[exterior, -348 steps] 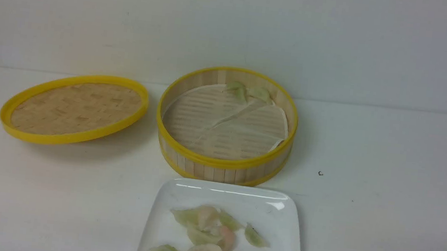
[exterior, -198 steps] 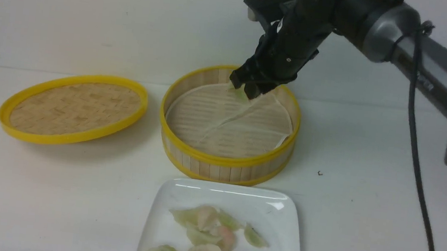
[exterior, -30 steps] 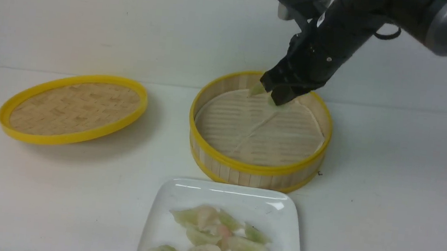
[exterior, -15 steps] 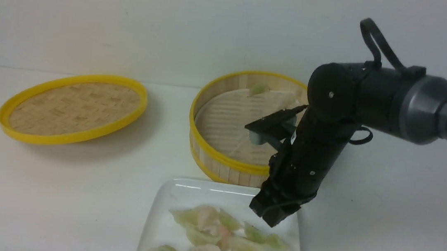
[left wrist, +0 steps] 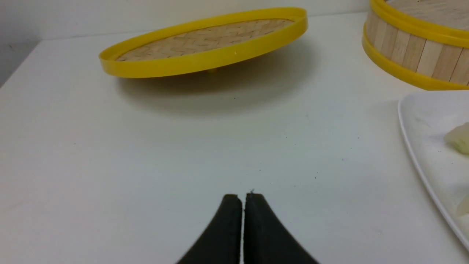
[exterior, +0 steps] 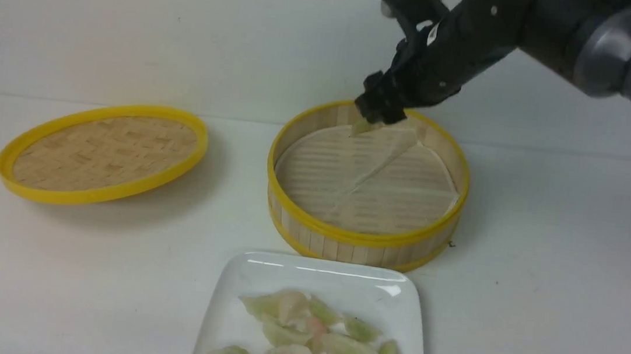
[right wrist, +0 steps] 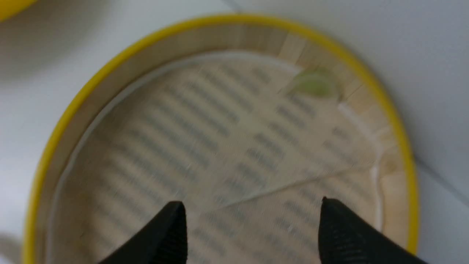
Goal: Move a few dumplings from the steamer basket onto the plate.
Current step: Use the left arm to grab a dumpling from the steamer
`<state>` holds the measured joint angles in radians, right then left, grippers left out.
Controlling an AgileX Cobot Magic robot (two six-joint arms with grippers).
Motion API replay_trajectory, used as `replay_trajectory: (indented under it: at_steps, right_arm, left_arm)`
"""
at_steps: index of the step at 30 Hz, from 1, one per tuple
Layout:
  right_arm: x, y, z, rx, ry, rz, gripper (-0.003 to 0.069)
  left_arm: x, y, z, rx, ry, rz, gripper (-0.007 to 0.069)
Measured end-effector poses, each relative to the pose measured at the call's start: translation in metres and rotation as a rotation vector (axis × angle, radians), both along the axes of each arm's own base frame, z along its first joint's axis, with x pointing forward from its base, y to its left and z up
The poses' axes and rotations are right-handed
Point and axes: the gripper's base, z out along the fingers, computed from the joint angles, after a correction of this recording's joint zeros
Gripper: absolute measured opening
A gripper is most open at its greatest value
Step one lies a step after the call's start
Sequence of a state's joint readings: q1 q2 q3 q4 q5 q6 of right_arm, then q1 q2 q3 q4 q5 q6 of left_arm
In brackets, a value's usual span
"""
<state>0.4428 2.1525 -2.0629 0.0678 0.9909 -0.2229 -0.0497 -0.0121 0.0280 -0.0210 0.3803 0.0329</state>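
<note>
Soft, even overhead light, white worktop point(exterior: 47, 278) bright, broad diffuse shadow beneath the lid point(left wrist: 205, 40), white glints along the far rim of the plate point(exterior: 328, 275), right wrist view smeared by motion blur, basket point(right wrist: 69, 113) streaky there, front view mildly soft.

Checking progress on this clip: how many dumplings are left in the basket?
1. A green dumpling lies against the basket's far wall, just under the right end effector. No others show, though it may hide one.
</note>
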Motion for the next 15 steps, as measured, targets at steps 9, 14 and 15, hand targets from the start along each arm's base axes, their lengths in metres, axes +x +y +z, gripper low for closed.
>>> replay_trajectory:
  at_steps: [9, 14, 15]
  right_arm:
    - [0.072, -0.005, -0.055, 0.005, 0.022, -0.037, 0.0442]
    - [0.082, -0.001, -0.086, 0.036, 0.039, -0.016, 0.0442]
    - [0.083, 0.001, -0.090, 0.047, 0.030, -0.007, 0.0442]
  left_arm:
    - [0.000, 0.000, 0.000, -0.001, 0.000, 0.000, -0.0006]
    - [0.000, 0.000, 0.000, -0.001, 0.000, 0.000, -0.0006]
    - [0.000, 0.000, 0.000, -0.001, 0.000, 0.000, -0.0006]
